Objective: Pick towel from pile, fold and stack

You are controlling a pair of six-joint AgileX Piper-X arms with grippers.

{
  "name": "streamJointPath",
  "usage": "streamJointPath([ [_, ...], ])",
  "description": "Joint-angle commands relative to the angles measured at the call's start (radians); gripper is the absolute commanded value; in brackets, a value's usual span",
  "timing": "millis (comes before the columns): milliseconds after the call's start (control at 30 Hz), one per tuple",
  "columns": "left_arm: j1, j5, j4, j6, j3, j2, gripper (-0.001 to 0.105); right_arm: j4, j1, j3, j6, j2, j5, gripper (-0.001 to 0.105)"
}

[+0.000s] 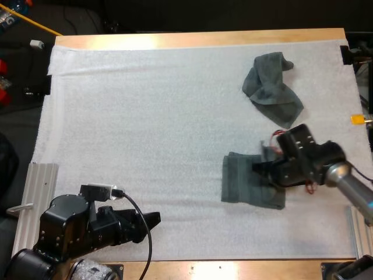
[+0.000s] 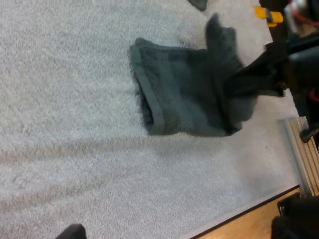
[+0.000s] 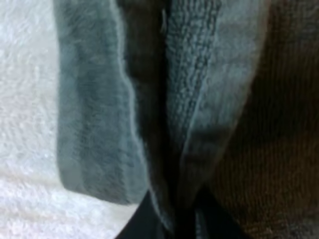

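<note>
Two towels are on the white terry cloth mat [image 1: 145,128] of the wooden desk [image 1: 204,39], and the work is on one of them. This dark grey-green, half-folded towel [image 1: 247,186] of thick terry cloth lies flat, directly under the right jaws and reaching out from them toward the middle of the mat. The right jaws are closed tight on a flap at its edge; from the right wrist the cloth [image 3: 89,124] is seen pressed between the two black fingers. From the left wrist, the same flap stands up above the flat part of the towel [image 2: 184,99], so the cloth is lifted at the jaws and rests on the mat everywhere else.

I judge that the folding step is in hand and the pick from the pile is done. The next move probably calls for carrying the held flap across the flat part, away from the right arm, laying it down with the edges matched, and only then letting go. If the flap is released too early, it may fall back and the fold will be uneven.

The other one, a dark grey-green crumpled towel [image 1: 271,87], lies beyond the right jaws toward the far side of the desk, well apart from them. The left jaws hang high over the near part of the mat, well apart from both towels; they are fairly wide open.
</note>
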Motion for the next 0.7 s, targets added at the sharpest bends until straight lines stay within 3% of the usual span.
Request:
streamJointPath([
  [0, 0.000, 0.006, -0.010, 0.007, -0.004, 0.002, 0.069, -0.026, 0.018, -0.009, 0.021, 0.007, -0.022, 0.000],
  [300, 0.000, 0.044, -0.010, 0.007, -0.004, 0.002, 0.069, -0.190, 0.089, -0.009, 0.118, 0.121, -0.021, 0.003],
  [400, 0.000, 0.054, -0.010, 0.007, -0.004, 0.002, 0.069, -0.192, 0.089, -0.009, 0.130, 0.136, -0.023, 0.025],
  [467, 0.000, 0.059, -0.010, 0.007, -0.004, 0.002, 0.069, -0.204, 0.089, -0.009, 0.130, 0.131, -0.038, 0.053],
  [533, 0.000, 0.059, -0.010, 0.007, -0.004, 0.002, 0.069, -0.220, 0.091, -0.009, 0.128, 0.124, -0.058, 0.072],
  [567, 0.000, 0.059, -0.010, 0.007, -0.004, 0.002, 0.069, -0.234, 0.097, -0.009, 0.128, 0.121, -0.069, 0.077],
  [667, 0.000, 0.059, -0.010, 0.007, -0.004, 0.002, 0.069, -0.262, 0.124, -0.010, 0.128, 0.122, -0.074, 0.074],
])
